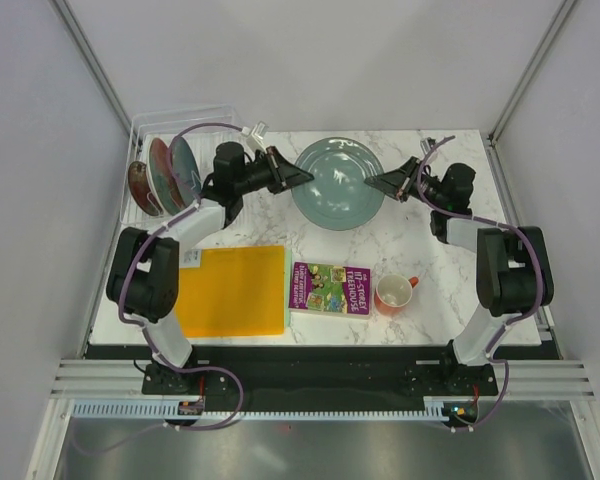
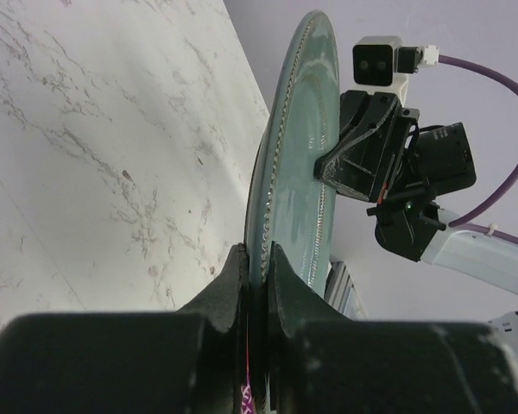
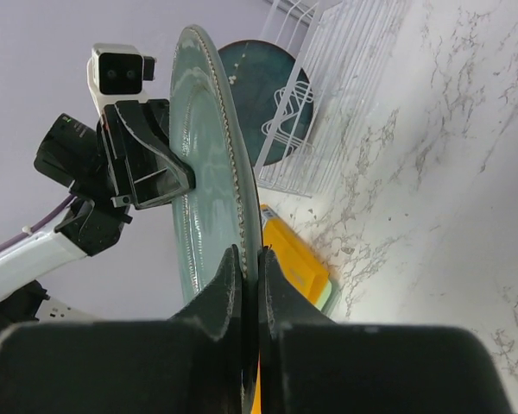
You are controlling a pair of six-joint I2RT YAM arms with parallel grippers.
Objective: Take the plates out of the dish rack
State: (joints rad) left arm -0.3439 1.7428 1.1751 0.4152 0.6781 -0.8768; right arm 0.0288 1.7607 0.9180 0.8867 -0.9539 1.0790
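top view: the grey-green plate point(image 1: 338, 183) hangs flat over the marble surface point(image 1: 450, 290), well apart from the dish rack point(image 1: 195, 118), where three plates point(image 1: 165, 172) stand on edge. the left jaws pinch its left rim and the right jaws the opposite rim.

left wrist view: my left jaws are clamped on the thin rim of the grey-green plate point(image 2: 289, 172).

right wrist view: the right jaws have the same bite on the grey-green plate point(image 3: 207, 155), with the dish rack point(image 3: 328, 86) behind.

i judge it stiff, glazed, slippery, fairly heavy and breakable. the rim is the only hold, so i'd want both bites deep.
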